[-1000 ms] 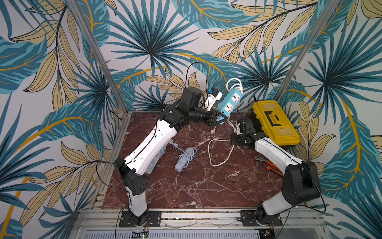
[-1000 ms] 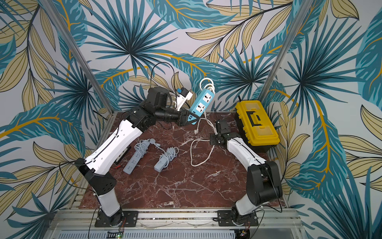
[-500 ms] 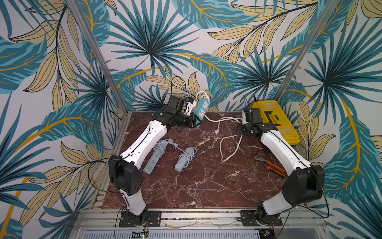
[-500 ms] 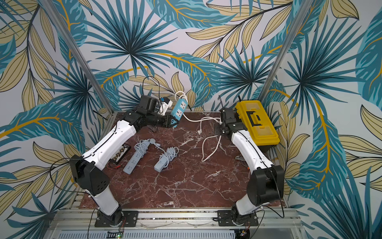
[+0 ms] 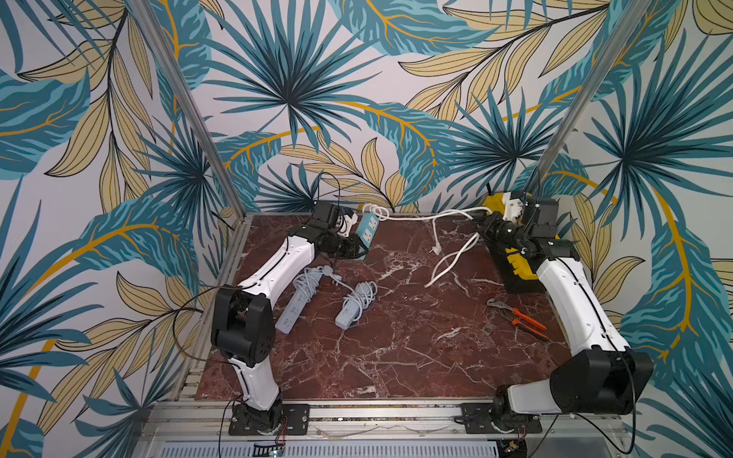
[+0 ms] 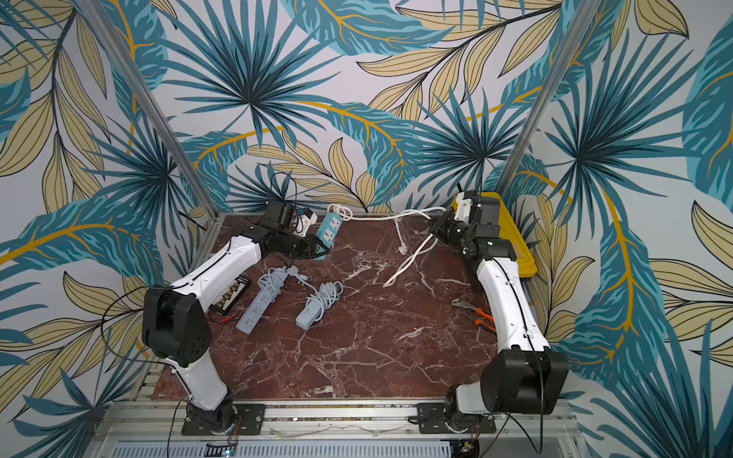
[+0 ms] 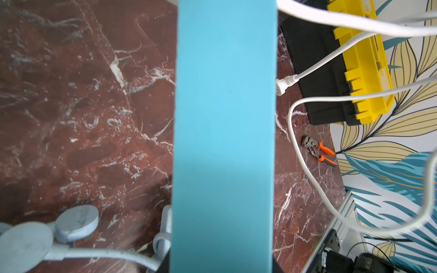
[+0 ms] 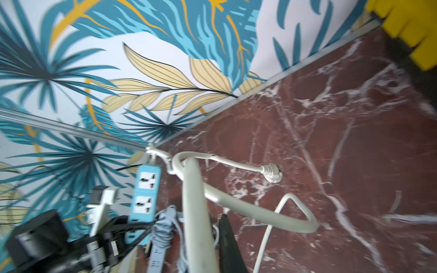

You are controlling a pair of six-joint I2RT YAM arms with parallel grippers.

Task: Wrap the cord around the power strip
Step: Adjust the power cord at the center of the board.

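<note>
The turquoise rectangular power strip (image 5: 369,231) stands tilted near mid-frame in both top views, clamped in my left gripper (image 5: 355,250). Its white round cord (image 5: 416,216) stretches rightward to my right gripper (image 5: 484,231), closed on it.

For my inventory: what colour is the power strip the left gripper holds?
Light blue power strip, white sockets; best in right wrist view.
</note>
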